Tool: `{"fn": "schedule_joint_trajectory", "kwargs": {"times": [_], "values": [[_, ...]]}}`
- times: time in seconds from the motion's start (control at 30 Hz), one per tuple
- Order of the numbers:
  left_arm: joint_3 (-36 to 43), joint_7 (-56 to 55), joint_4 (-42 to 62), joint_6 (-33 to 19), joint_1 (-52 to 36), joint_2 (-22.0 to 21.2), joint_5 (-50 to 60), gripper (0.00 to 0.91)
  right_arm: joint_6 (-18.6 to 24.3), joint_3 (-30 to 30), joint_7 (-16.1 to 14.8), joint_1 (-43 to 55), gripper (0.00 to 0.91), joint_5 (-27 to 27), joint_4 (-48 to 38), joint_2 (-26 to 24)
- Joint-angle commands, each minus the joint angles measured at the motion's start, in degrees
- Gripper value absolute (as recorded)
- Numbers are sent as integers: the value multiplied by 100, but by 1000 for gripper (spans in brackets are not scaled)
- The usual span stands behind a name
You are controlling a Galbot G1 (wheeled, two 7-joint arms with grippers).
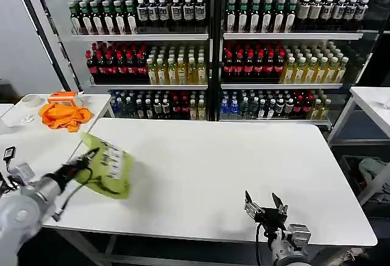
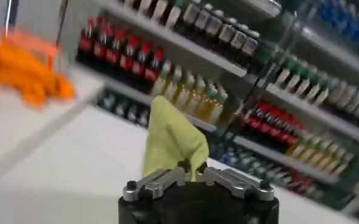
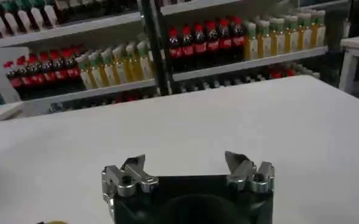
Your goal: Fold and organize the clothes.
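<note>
The jaws of the left gripper (image 1: pixel 91 154) are brought together and are clamped on an edge of the T-shirt (image 1: pixel 109 169). In the left wrist view, the left gripper (image 2: pixel 191 168) is seen with its two fingers closed on the yellow-green cloth, and the T-shirt (image 2: pixel 172 139) rises from between them as a bunched, pointed fold. In the head view the garment is seen crumpled, with the white printed graphic turned up. It is held at the left part of the white bench (image 1: pixel 231 174), near the left edge; whether its lower part touches the surface cannot be told.

The right gripper (image 1: pixel 265 208) is placed at the near edge of the bench, on the right of the middle, well apart from the T-shirt. Its jaws are wide apart and nothing is held between them. In the right wrist view, the right gripper (image 3: pixel 185 167) is shown with both fingers spread, and the bare surface of the bench (image 3: pixel 228 122) is seen in front of it.

An orange cloth (image 1: pixel 64 115) is lying on a second white table (image 1: pixel 97 102) at the far left, beside a white bowl (image 1: pixel 29 100). It is apart from the T-shirt. Shelves of bottles (image 1: pixel 213 52) are standing behind the bench.
</note>
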Motion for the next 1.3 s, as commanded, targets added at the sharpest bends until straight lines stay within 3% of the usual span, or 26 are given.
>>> {"fn": "schedule_joint_trajectory", "kwargs": {"times": [0.03,0.17,0.3,0.43,0.53,0.83,0.87,0.9,0.97,1.1,1.3], "values": [[897,578,-439,32,253,1428,3323,20,-9,-22,3,131,907,59,-8,-88],[2473,626,20,-368,70,1048,5404,20,-20,1,4,72,907,54,24,-150],[3557,405,355,-468,-723,513,5997,20,-32,18,11,29,907,39,37,-168],[4135,352,307,-260,-1533,240,5730,20,-34,45,5,-29,907,30,69,-185],[4681,256,233,57,-2189,-17,4944,20,-23,60,4,-60,907,13,54,-163],[5771,-188,985,51,-3003,-958,4078,20,-8,61,-11,-67,907,-10,29,-88],[5798,-244,1071,45,-3013,-1103,4014,101,-9,60,-13,-58,907,-7,32,-87],[5821,-265,1109,2,-3013,-1226,4005,907,-14,55,-13,-41,907,-5,33,-86],[5867,-367,1117,-140,-3010,-1474,3931,907,-27,40,-32,-2,907,-2,30,-98],[5820,-859,1119,-978,-3011,-1973,3516,907,-37,-23,-94,144,907,46,-29,-131],[4876,-1443,1108,-1479,-2881,-2573,2477,907,-60,-318,-114,679,907,259,-363,-103]]}}
